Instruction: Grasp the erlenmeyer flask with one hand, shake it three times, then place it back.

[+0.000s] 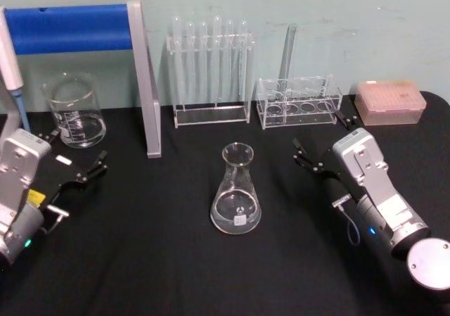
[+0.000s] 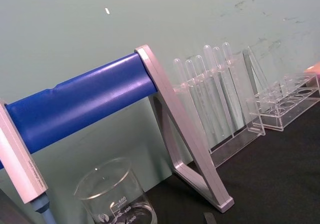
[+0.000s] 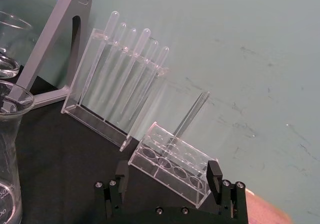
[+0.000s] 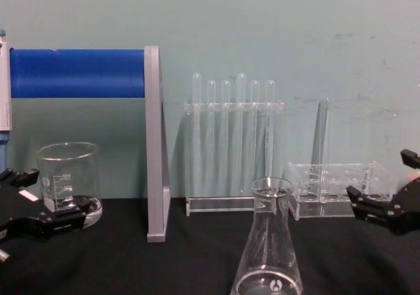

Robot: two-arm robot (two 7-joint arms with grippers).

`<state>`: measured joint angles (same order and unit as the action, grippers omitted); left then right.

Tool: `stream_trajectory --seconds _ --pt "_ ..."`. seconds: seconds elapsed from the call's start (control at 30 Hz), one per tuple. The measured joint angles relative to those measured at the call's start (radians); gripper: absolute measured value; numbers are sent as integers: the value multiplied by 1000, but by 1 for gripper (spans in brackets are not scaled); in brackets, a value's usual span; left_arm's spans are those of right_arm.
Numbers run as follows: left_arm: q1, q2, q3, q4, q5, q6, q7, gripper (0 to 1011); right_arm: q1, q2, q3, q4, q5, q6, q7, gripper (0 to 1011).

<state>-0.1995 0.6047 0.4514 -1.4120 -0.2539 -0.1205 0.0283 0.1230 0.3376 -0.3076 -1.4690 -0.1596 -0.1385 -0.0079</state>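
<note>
The erlenmeyer flask point(image 1: 236, 189) is clear glass and stands upright on the black table, near the middle between my two arms. It also rises at the bottom centre of the chest view point(image 4: 268, 242) and sits at the edge of the right wrist view point(image 3: 10, 154). My right gripper point(image 1: 322, 140) hovers to the flask's right, apart from it, with its jaws open and nothing between them point(image 3: 167, 176) point(image 4: 384, 177). At the table's left side my left gripper point(image 1: 74, 153) is open too, close to a beaker and well away from the flask point(image 4: 39, 200).
A graduated beaker point(image 1: 75, 112) stands at the back left beside a metal stand with a blue bar point(image 1: 144, 77). Behind the flask are a tall test tube rack point(image 1: 209, 70) and a low clear rack point(image 1: 299, 101). A pink box point(image 1: 390, 101) sits at the back right.
</note>
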Motion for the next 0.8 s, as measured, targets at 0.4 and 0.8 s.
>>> stream_trajectory --seconds 0.4,0.8 --pt "0 0 0 0 0 0 0 1001 0 0 0 0 0 0 0 1000" --pt "0 0 0 0 0 0 0 1001 0 0 0 0 0 0 0 1000"
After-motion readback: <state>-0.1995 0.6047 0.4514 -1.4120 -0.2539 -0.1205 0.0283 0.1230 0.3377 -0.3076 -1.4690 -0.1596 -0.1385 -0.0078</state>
